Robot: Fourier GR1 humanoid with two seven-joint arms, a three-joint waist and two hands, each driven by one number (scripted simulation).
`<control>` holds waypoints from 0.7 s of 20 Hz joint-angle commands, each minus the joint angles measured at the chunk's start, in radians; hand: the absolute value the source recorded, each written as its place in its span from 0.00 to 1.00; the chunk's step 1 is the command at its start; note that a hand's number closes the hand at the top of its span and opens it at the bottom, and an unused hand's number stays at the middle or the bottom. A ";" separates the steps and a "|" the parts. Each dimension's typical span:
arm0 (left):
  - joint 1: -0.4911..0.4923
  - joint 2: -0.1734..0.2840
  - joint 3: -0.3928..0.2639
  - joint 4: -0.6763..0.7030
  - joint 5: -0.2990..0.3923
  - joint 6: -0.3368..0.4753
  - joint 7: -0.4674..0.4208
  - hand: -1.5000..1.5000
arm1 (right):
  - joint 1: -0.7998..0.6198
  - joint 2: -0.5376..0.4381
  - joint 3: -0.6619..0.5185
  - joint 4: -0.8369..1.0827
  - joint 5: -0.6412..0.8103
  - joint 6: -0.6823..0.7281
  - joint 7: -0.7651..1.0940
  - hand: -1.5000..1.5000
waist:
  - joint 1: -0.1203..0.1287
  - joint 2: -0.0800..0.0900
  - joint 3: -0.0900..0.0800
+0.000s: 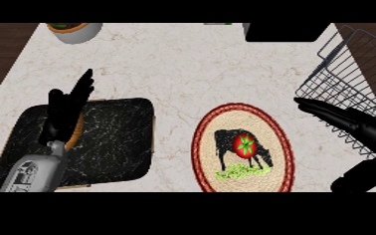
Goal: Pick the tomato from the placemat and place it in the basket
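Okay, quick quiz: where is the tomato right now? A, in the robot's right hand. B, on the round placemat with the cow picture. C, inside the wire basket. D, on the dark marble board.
B: the tomato sits on the round placemat, over the cow picture, apart from the right hand and the basket.

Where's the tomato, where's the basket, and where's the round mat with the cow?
tomato (245, 145), head view, middle of its red top.
basket (328, 78), head view, its wire wall.
placemat (213, 124), head view, bare woven part near the rim.
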 commanded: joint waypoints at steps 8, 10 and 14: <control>-0.036 -0.031 0.055 0.045 -0.036 -0.047 -0.012 0.50 | -0.070 0.148 0.032 0.191 0.191 -0.012 -0.100 0.00 | 0.002 0.001 0.000; -0.006 -0.043 0.050 0.000 -0.040 -0.037 0.016 0.50 | -0.028 0.211 0.083 0.177 0.254 -0.088 -0.094 0.00 | 0.002 0.000 0.000; -0.047 -0.049 0.084 0.085 -0.068 -0.052 -0.040 0.50 | -0.060 0.233 0.041 0.232 0.288 -0.082 -0.128 0.00 | 0.000 0.001 0.000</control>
